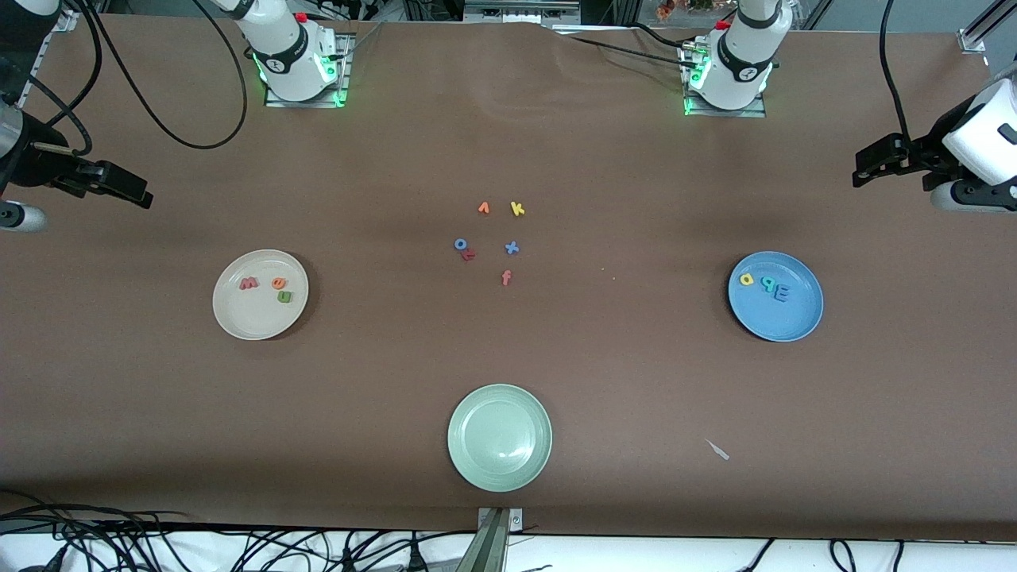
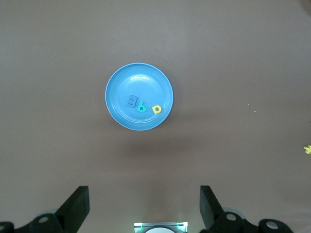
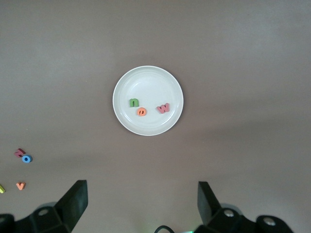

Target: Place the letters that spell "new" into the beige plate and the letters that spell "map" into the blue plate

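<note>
Sorting looks finished. The beige plate (image 1: pixel 260 295) at nine o'clock on the worktop (image 1: pixel 508 381) holds the green n (image 1: pixel 284 297), orange e (image 1: pixel 278 282) and pinkish w (image 1: pixel 249 283). The blue plate (image 1: pixel 775 295) at three o'clock holds the yellow a (image 1: pixel 746 279), teal p (image 1: pixel 767 284) and blue m (image 1: pixel 781 293). Spare letters (image 1: pixel 489 238) lie at the centre; a green plate (image 1: pixel 500 437) sits at six o'clock. The left gripper (image 1: pixel 862 171) and right gripper (image 1: pixel 139 195) hang at the worktop's ends, jaws wide open, empty. No further pick seems needed; both arms wait.
</note>
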Motion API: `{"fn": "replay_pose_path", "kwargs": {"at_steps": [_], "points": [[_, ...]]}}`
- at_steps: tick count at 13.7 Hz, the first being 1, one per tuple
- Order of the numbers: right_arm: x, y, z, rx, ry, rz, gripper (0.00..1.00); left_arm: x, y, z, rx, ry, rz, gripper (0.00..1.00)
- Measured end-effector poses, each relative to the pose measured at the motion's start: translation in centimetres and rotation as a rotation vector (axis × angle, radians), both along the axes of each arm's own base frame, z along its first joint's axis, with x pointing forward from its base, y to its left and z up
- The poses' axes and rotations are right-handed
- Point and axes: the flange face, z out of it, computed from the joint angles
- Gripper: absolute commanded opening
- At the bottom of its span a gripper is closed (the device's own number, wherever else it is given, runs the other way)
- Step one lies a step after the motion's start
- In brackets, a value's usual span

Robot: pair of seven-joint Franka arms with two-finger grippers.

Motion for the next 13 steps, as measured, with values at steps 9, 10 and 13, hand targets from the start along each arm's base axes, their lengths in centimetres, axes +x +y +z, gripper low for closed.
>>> {"fn": "replay_pose_path", "kwargs": {"at_steps": [9,10,13], "points": [[0.44,0.22,-0.43,-0.001,-0.008,0.004,1.00,0.00,0.00,0.00,0.000,0.000,0.000,1.00],[0.45,0.22,-0.43,0.000,-0.008,0.004,1.00,0.00,0.00,0.00,0.000,0.000,0.000,1.00],[0.45,0.24,-0.44,0.000,-0.008,0.004,1.00,0.00,0.00,0.00,0.000,0.000,0.000,1.00]]}}
